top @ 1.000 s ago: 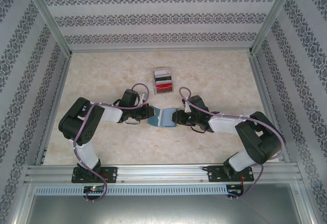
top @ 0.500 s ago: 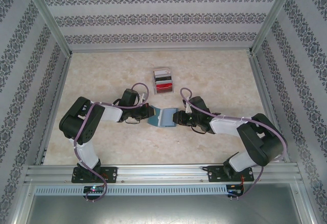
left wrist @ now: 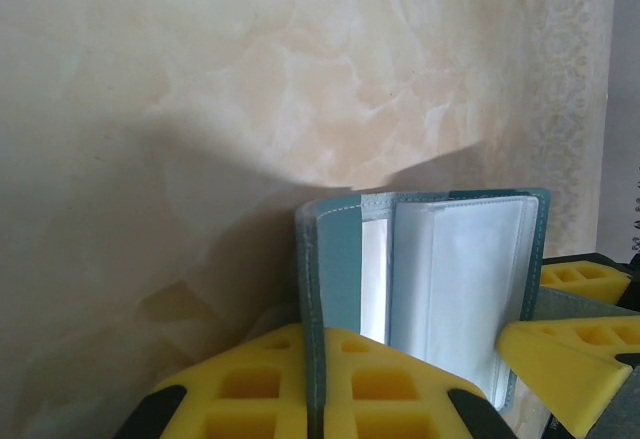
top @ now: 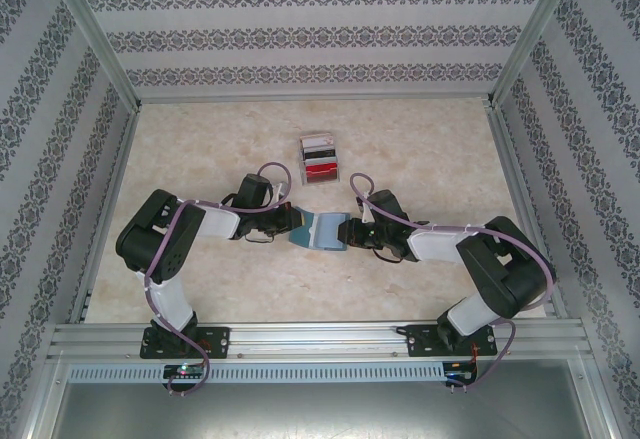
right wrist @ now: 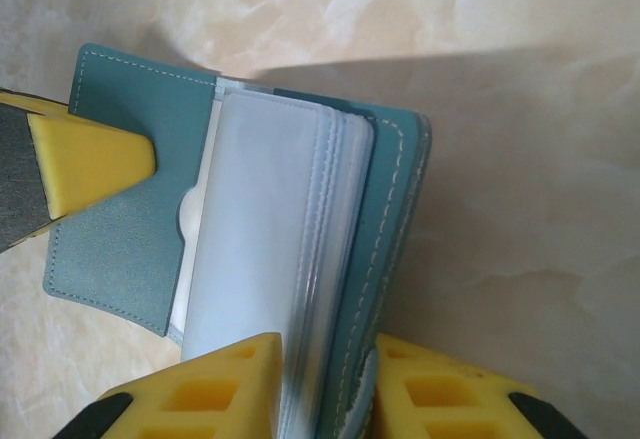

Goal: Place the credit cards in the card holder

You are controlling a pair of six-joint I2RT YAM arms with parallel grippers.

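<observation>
Teal-blue folding card holder (top: 318, 230), pinched by the left tool (left wrist: 315, 379), is now squeezed tighter by the right tool (right wrist: 330, 389), held open, ready to fill.

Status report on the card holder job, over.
Left end effector shut on one card holder cover. Right end effector clamping leaves and opposite cover, holder spread open. Credit cards in clear stand beyond, visible leaves empty. Nothing blocking.

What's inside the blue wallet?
Inside the wallet are pale see-through leaves, and the front one looks empty. Whatever sits between the stacked leaves behind it is covered, so I cannot tell.
</observation>
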